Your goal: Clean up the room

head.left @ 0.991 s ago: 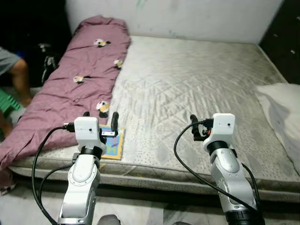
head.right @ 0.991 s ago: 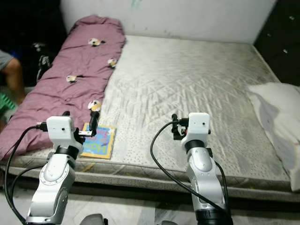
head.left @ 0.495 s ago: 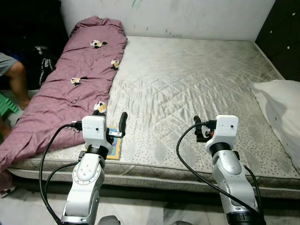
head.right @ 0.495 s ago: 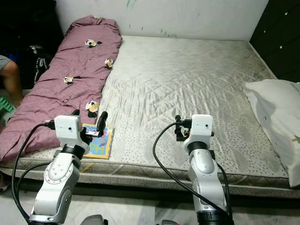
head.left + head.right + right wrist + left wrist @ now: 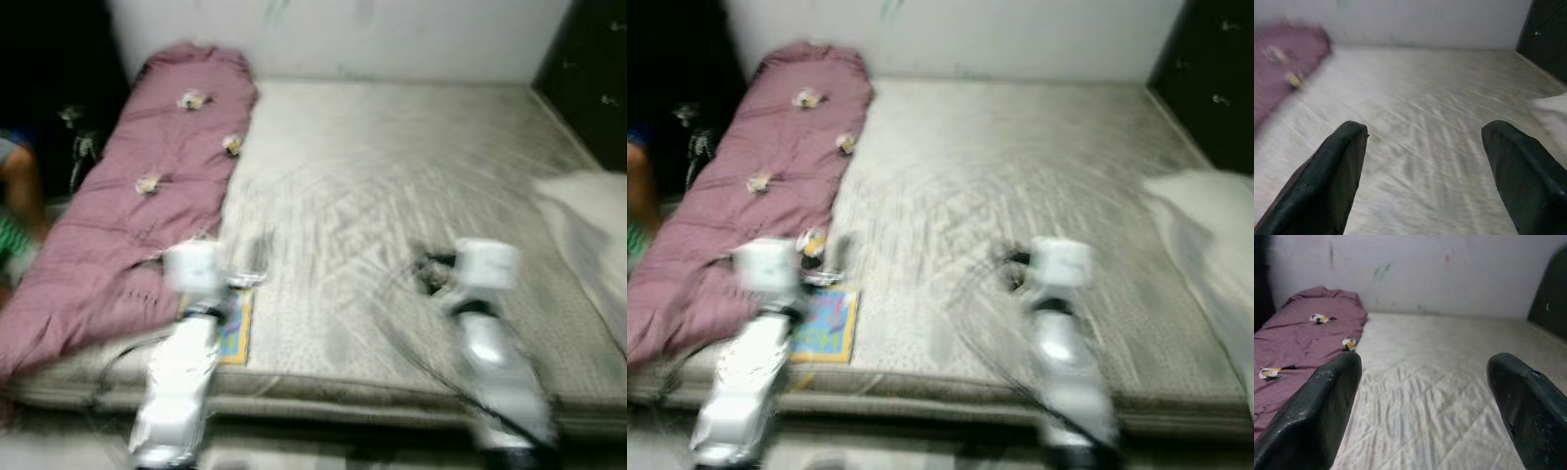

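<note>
- The robot's left tool (image 5: 1422,406) hangs spread wide and empty over the near edge of the bed, its two black fingers (image 5: 1317,411) framing bare mattress (image 5: 392,176) and a stretch of maroon quilt (image 5: 147,186).
- The right tool (image 5: 1425,171) is likewise splayed apart with nothing between its fingers, poised above the near part of the mattress and aimed toward the far wall.
- A colourful picture book (image 5: 826,325) lies flat on the mattress at the bed's near edge, just beside the left arm and touching the hem of the quilt; it looks the likeliest thing to be tidied.
- A white pillow (image 5: 1205,245) slumps at the right side of the bed, well apart from both arms.
- A person's leg (image 5: 15,191) shows in the dark gap beyond the quilt's left edge.
- Half a second ago the head views were sharp; now they are smeared and the whole bed has shifted in frame, so the robot appears to be stepping or turning rather than reaching.
- In my judgement the clean-up is at an early stage: neither tool has closed on anything, and the book is not yet lifted.
</note>
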Controlling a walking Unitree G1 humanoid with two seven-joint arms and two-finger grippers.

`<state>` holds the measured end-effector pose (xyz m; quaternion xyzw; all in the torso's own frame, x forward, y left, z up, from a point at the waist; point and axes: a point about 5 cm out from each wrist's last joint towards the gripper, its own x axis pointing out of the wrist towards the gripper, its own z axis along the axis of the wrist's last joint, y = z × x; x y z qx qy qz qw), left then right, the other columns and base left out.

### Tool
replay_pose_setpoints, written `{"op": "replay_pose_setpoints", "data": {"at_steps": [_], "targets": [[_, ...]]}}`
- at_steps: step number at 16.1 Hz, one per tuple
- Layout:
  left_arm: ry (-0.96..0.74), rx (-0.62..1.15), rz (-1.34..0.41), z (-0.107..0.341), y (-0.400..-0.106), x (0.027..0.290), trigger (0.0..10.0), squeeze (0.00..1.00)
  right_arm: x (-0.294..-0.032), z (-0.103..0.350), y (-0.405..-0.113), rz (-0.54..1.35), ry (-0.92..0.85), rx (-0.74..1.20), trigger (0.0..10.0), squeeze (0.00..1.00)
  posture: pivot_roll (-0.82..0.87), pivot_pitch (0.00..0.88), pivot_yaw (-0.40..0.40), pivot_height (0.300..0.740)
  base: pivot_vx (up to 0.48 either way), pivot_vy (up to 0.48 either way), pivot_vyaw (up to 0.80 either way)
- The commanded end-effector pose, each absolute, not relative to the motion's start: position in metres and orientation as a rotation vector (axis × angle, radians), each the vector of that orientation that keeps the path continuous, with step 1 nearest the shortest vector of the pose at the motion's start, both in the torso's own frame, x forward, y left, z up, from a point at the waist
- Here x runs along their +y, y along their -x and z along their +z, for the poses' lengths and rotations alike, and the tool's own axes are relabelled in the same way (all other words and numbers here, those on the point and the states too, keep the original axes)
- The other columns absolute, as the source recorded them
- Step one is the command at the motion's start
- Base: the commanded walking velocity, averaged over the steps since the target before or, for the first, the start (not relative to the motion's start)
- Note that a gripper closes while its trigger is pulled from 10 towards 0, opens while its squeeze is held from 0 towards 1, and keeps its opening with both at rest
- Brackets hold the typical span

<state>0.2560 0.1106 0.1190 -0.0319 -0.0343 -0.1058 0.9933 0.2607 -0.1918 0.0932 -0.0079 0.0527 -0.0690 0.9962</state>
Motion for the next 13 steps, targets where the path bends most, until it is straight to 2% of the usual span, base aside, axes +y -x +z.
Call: {"op": "replay_pose_setpoints", "data": {"at_steps": [1,9,13], "targets": [[0.027,-0.028,-0.15,0.1101,-0.2524,0.1312,10.0,0.0,-0.1695,0.1037,-0.2697,-0.071,-0.017,0.062,10.0,0.0,0.03,0.018,-0.008,0.74,0.0,0.0,0.0],[0.038,-0.014,-0.129,0.109,-0.254,0.132,10.0,0.0,-0.1683,0.1039,-0.2709,-0.072,-0.009,0.065,10.0,0.0,0.03,0.03,-0.008,0.74,0.0,0.0,0.0],[0.073,-0.009,-0.12,0.1092,-0.257,0.1333,10.0,0.0,-0.1696,0.1046,-0.2735,-0.078,-0.007,0.065,10.0,0.0,0.02,0.03,-0.003,0.74,0.0,0.48,0.0]]}}
